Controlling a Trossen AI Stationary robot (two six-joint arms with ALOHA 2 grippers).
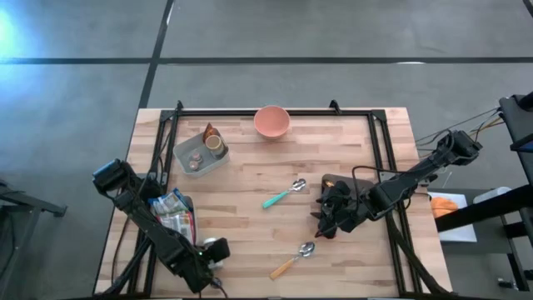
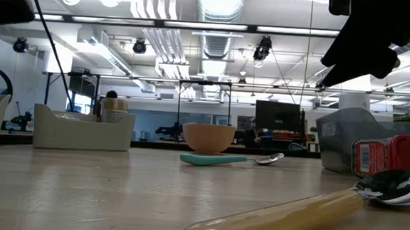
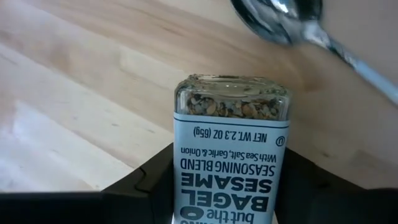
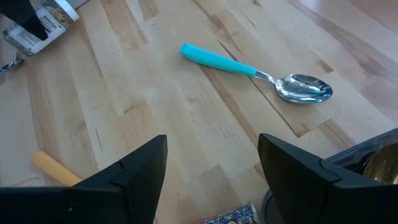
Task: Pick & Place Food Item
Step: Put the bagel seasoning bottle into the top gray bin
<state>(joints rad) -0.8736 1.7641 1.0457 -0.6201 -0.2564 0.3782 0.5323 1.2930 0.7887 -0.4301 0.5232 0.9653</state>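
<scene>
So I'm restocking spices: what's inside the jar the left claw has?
The seasoning jar, gripped by the left claw, shows a speckled mix of seeds and flakes through its clear end. Its label covers the contents lower down.

item: bagel seasoning jar (image 3: 230, 146) | clear glass, blue-white label, seeds visible | I see it clamped in left gripper (image 3: 224, 186) | table's 7 o'clock corner

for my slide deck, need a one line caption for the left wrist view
Left tool closed on a jar of bagel sesame seasoning blend above the wooden table, a spoon just beyond.
</scene>
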